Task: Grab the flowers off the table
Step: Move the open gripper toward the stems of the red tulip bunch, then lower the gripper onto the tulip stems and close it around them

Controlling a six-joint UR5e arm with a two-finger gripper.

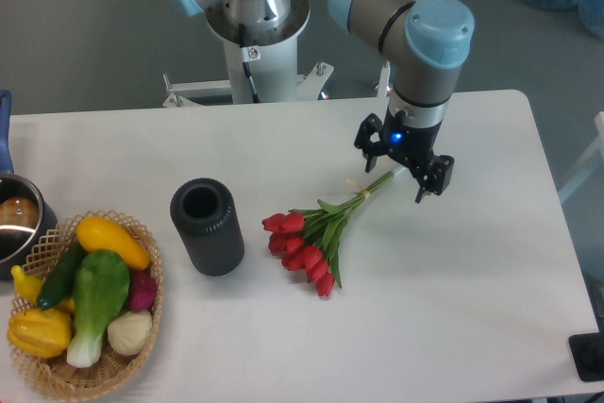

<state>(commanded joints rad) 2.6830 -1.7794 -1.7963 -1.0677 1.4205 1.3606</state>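
Camera view from above, items listed left to right.

1. Blue-handled metal pot [14, 219], partly cut off at the left edge of the large white rectangular tabletop [283, 148].
2. Woven wicker basket [146, 323], near the front left corner, just beside the pot. It holds yellow and green vegetables, a pale bulb and a dark red piece.
3. Dark cylindrical open-topped vase [207, 226], standing on the tabletop right of the basket, apart from it.
4. Small bunch of red tulip buds with green leaves and thin pale-green stems [316, 233], lying flat on the tabletop just right of the vase, not touching it. Long axis runs diagonally: the red buds cluster at the lower left, toward the vase and the front edge; the tied stems point up and to the right, toward the far right part of the table. A pale tie sits partway along the stems.
5. My black two-finger gripper [404, 162], over the far tip of the stems, below my grey arm with its light-blue joint caps. My fingers stand spread, one to the upper left and one to the lower right of the stem tip, with nothing clamped between them. Whether the stem tip touches either finger I cannot tell.
6. Second arm's white pedestal base [255, 44], behind the table's far edge.
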